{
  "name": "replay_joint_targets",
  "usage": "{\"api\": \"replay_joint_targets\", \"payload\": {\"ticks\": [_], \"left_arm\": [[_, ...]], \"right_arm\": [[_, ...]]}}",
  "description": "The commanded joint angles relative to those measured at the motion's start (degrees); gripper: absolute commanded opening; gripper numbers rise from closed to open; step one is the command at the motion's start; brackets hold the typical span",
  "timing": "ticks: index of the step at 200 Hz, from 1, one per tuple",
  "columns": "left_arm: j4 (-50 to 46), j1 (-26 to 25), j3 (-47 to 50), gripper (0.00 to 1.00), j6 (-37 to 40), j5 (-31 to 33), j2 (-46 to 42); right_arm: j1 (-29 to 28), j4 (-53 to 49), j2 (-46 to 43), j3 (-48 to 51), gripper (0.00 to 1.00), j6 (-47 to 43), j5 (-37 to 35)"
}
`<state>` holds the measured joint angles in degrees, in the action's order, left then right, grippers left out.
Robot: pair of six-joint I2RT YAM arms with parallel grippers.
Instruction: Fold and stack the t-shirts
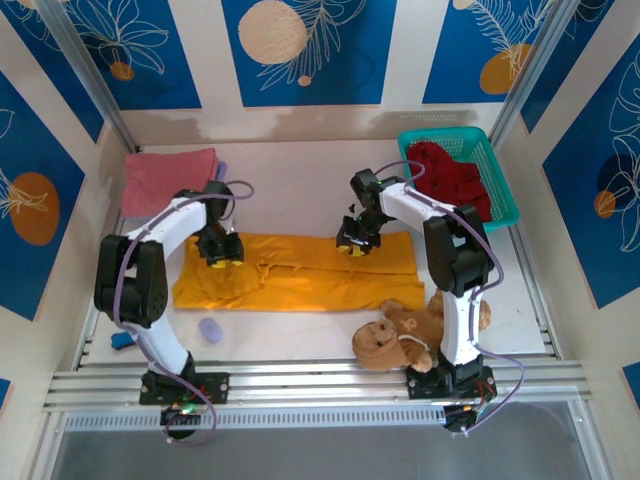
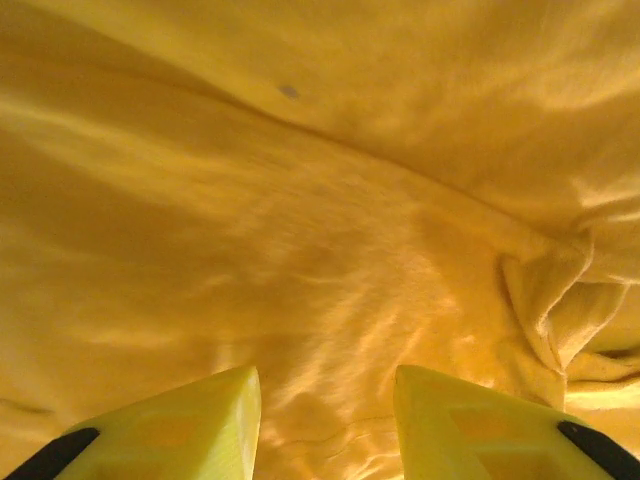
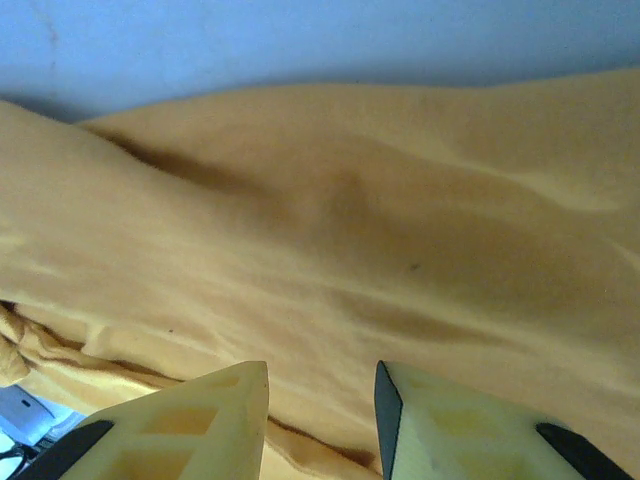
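Note:
A mustard-orange t-shirt (image 1: 300,275) lies folded into a long band across the middle of the table. My left gripper (image 1: 222,250) hovers low over its back left edge. In the left wrist view the gripper (image 2: 325,375) is open, its yellow fingers apart over the rumpled orange cloth (image 2: 330,200) with nothing pinched. My right gripper (image 1: 355,240) stands over the back edge of the shirt right of centre. It is open too (image 3: 322,368), with the cloth (image 3: 380,220) lying beneath the gap. A salmon-pink t-shirt (image 1: 168,180) lies folded at the back left. A dark red t-shirt (image 1: 455,175) is heaped in the basket.
A teal mesh basket (image 1: 505,190) stands at the back right. A brown teddy bear (image 1: 400,335) lies by the right arm's base, near the front edge. A small pale blue object (image 1: 210,329) sits in front of the orange shirt on the left.

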<state>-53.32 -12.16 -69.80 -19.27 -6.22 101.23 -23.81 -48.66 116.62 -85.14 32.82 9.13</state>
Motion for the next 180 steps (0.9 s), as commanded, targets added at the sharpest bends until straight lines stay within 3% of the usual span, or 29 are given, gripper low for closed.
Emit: {"api": "replay_joint_targets", "payload": {"ticks": [1,86,132,180], "left_arm": [[2.81,-0.56,0.41,0.40,-3.96,-2.79,1.63],[3.36,-5.65,-6.99,0.40,-3.83,-1.42,13.73],[0.94,-8.99,-19.31,0.40,-3.44,-1.10,22.33],[-4.84,-9.71,-38.29,0.40,-0.19,0.04,33.87]], "right_arm": [[0.63,-2.31,1.09,-1.08,0.36,-0.78,-0.45],[3.31,-3.19,-0.59,0.24,0.35,-2.06,-1.51],[5.12,-4.07,-2.08,1.21,0.35,-2.93,-1.95],[6.94,-5.05,-1.83,2.09,0.35,-4.47,-3.07]]}}
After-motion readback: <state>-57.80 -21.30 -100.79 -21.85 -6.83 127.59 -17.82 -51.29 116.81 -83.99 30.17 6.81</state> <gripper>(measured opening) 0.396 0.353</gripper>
